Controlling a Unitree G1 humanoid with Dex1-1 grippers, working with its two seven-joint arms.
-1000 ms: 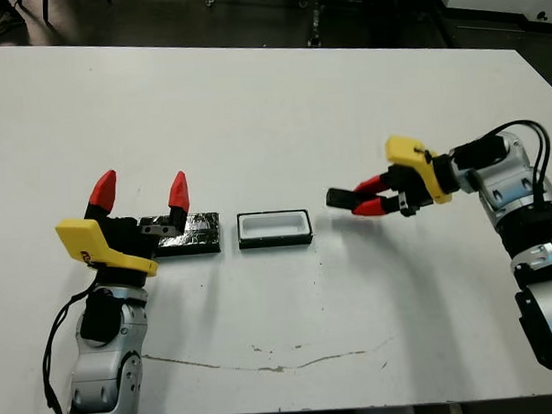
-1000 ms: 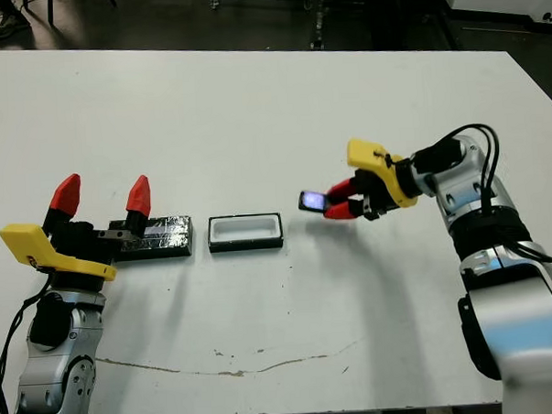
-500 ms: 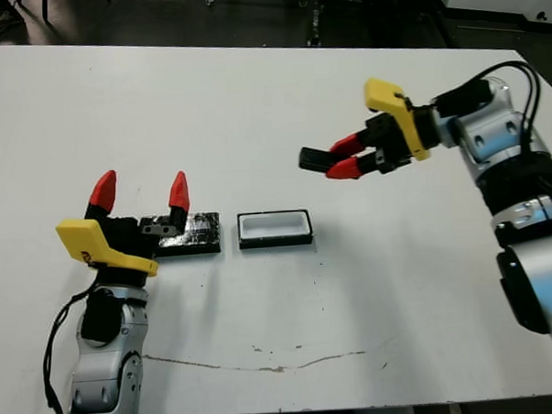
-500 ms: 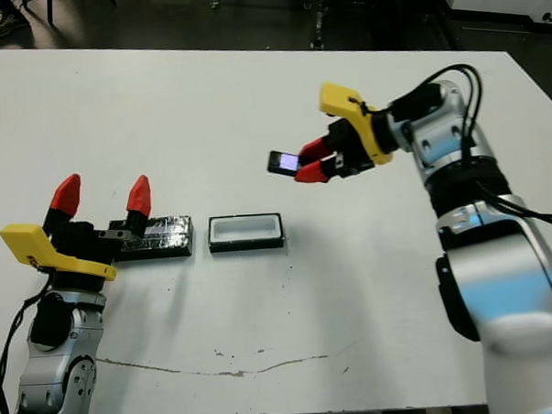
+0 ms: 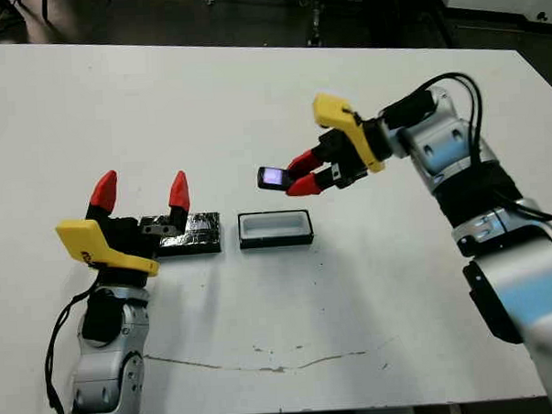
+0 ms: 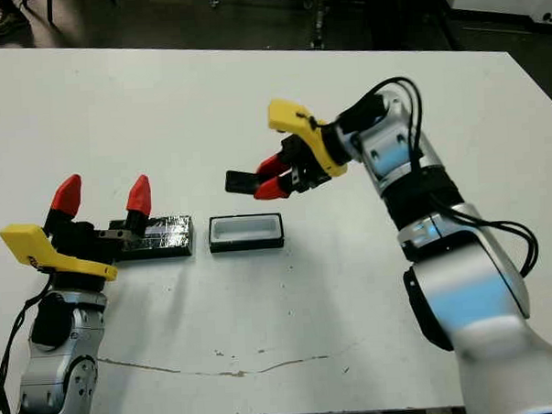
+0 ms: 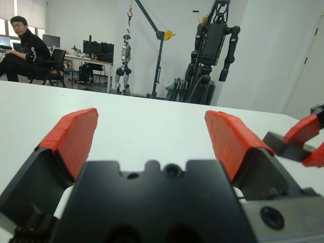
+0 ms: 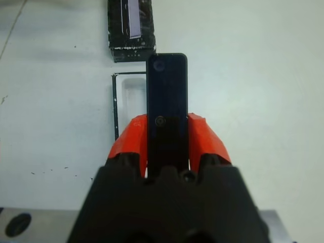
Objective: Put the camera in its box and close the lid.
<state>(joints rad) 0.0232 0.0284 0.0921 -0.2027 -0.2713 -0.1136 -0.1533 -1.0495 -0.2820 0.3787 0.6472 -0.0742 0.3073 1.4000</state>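
I've got the right gripper [image 5: 304, 175] clamped on the slim black bar-shaped camera [image 5: 273, 178], arm stretched above the white-lined black tray box [image 5: 275, 228], while the left gripper [image 5: 140, 194] sits spread open.

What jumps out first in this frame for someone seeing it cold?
The right pincer holds the camera in the air just above the open box at mid-table. The left pincer stands open by the glossy lid, which lies left of the box.

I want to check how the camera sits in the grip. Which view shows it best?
The right wrist view: the camera fills the middle, clamped between the right gripper's fingers. The eye views show it small, side-on. The left wrist view shows only an edge.
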